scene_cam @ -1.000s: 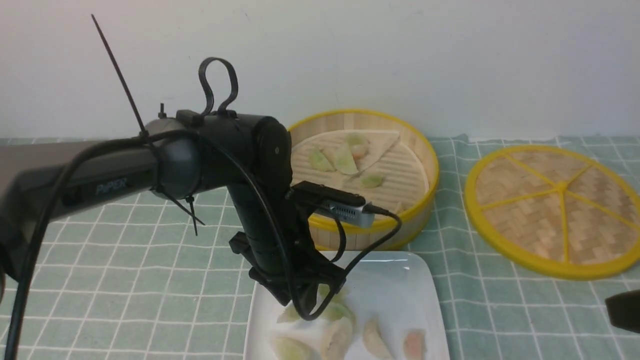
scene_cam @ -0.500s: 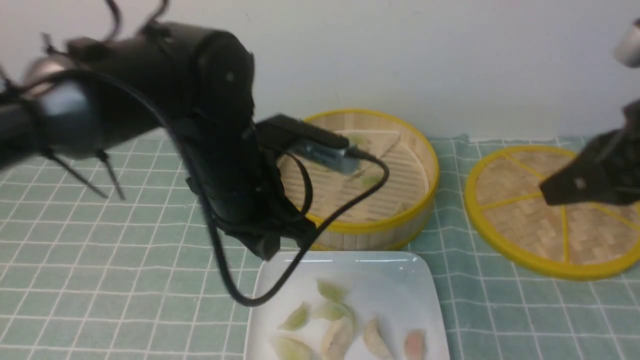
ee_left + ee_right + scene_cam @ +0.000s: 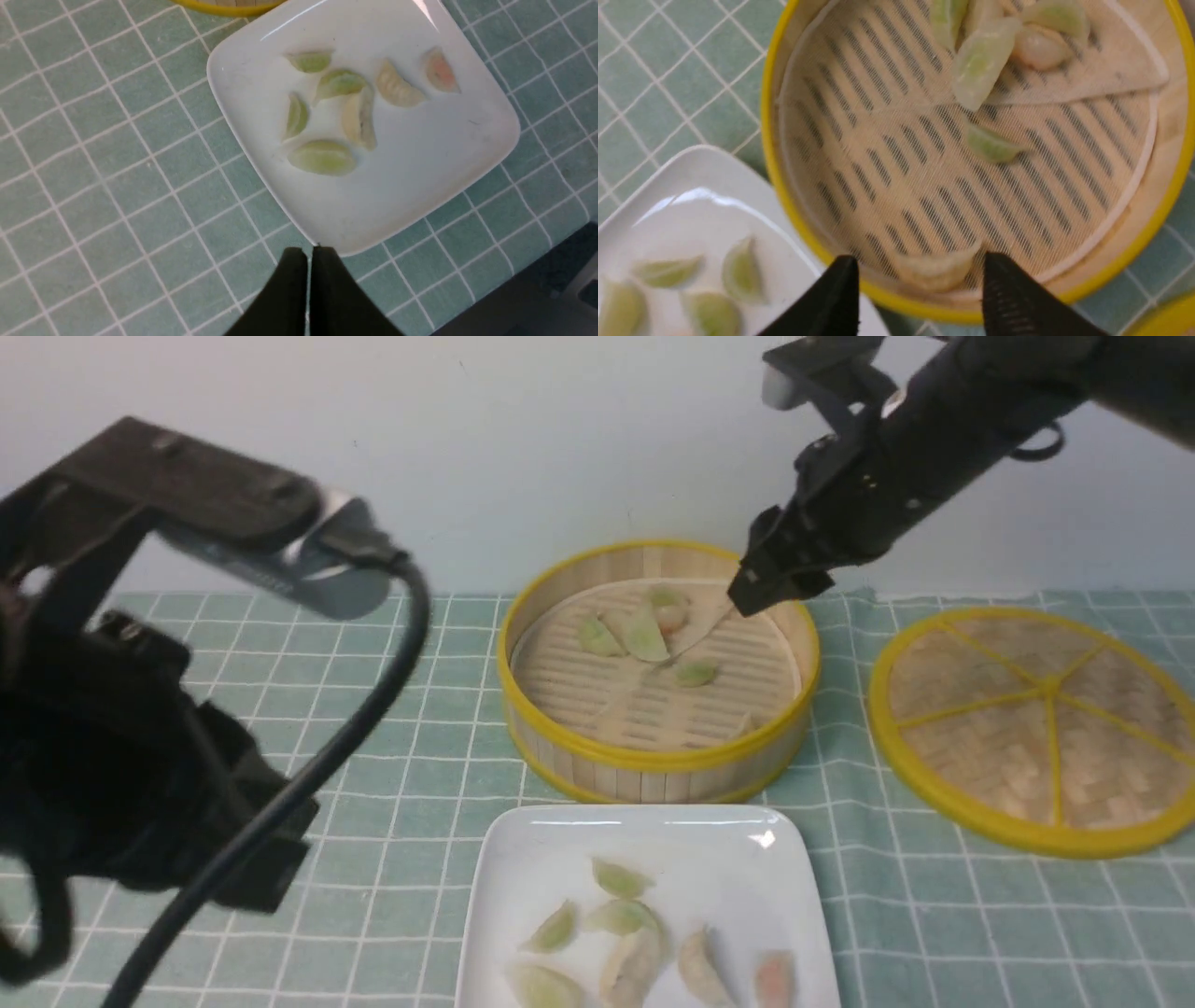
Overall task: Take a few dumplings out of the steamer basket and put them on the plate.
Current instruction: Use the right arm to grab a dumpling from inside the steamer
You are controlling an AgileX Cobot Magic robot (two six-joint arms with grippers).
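Left gripper: your left gripper (image 3: 309, 254) is closed, its fingertips brought together with no dumpling between them; it is off to the left of the plate.
Right gripper: your right gripper (image 3: 920, 261) has its fingers well apart and holds nothing; in the front view it hangs by the far right part of the steamer basket's rim.
Steamer basket: you have seven dumplings on the slatted floor of the steamer basket (image 3: 658, 761). Five are bunched toward the far side, one green dumpling (image 3: 695, 674) lies apart from them, and a whitish dumpling (image 3: 934, 273) sits near the wall, framed between the right fingers in the wrist view.
Plate: your white square plate (image 3: 747, 868) is on the near side of the basket and carries seven dumplings: four green, two whitish and one pink-orange dumpling (image 3: 775, 980).
Lid: the woven, yellow-rimmed lid (image 3: 971, 775) lies to the right of the basket.
Table: a green checked cloth (image 3: 373, 915) is spread beneath everything.
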